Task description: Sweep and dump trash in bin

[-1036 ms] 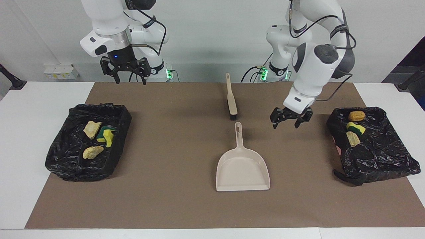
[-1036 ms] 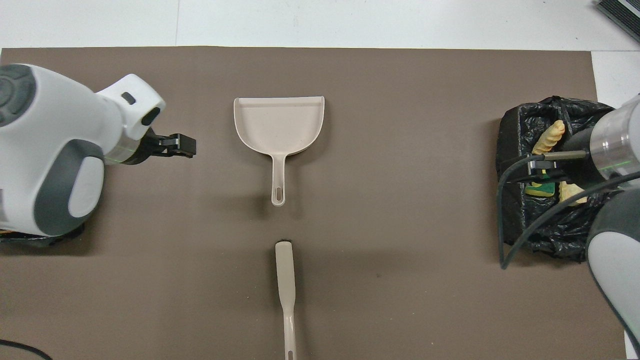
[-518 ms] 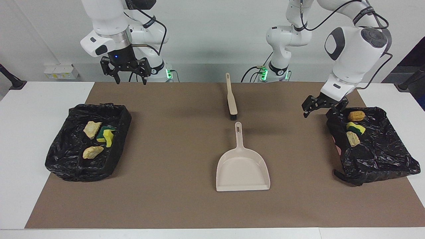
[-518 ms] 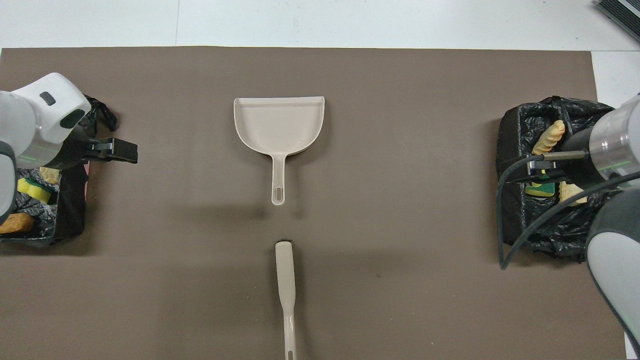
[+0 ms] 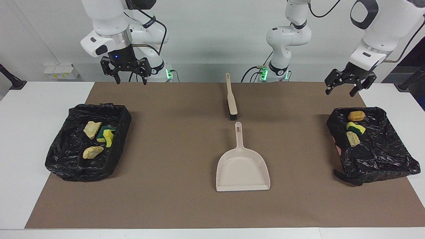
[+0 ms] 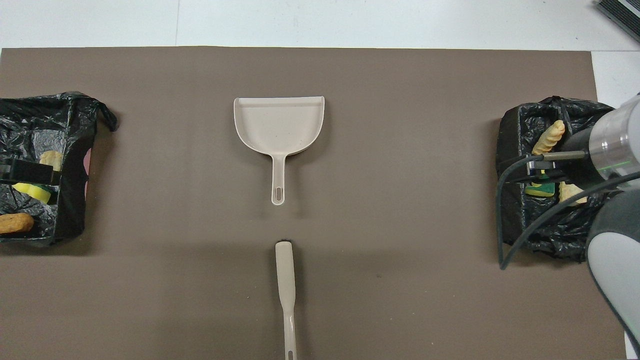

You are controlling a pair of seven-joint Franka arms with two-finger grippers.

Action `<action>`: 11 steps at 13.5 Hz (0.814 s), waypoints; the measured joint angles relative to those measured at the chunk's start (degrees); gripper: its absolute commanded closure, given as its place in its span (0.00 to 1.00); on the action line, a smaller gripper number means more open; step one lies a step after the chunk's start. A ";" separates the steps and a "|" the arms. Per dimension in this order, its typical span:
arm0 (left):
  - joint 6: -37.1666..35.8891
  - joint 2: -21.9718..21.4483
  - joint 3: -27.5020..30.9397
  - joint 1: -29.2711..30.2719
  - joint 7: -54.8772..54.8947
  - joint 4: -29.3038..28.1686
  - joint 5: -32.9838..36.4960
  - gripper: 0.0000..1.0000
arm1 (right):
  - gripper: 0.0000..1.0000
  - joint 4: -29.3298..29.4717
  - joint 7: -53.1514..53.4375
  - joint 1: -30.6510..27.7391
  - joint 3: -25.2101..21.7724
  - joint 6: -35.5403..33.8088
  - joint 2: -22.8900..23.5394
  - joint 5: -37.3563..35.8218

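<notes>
Brown mat (image 5: 172,149) on white table (image 5: 33,109), pale wall.
Trash (image 5: 99,137) lies in two black-lined bins (image 5: 76,169), one at each table end. Left gripper (image 5: 345,87) and right gripper (image 5: 127,73) raised, released, empty.

A robotics lab: bare white wall (image 5: 206,39), brown mat (image 5: 172,149) on white table (image 5: 30,132).

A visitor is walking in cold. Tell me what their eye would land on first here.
Two black-lined bins stand out, one at the right arm's end and one at the left arm's end, each holding yellow sponges and pale lumps. Between them lies an empty beige dustpan, with the brush just nearer the robots.
</notes>
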 measured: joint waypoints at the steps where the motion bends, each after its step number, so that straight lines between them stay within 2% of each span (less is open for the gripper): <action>1: -1.13 0.00 -0.03 0.00 0.00 0.70 0.03 0.00 | 0.00 0.00 0.28 0.00 0.00 0.00 0.00 0.05; 11: -0.96 -1.40 -1.62 -0.22 -2.45 1.13 0.03 0.00 | 0.00 0.00 0.97 -0.04 -0.05 0.00 0.00 0.12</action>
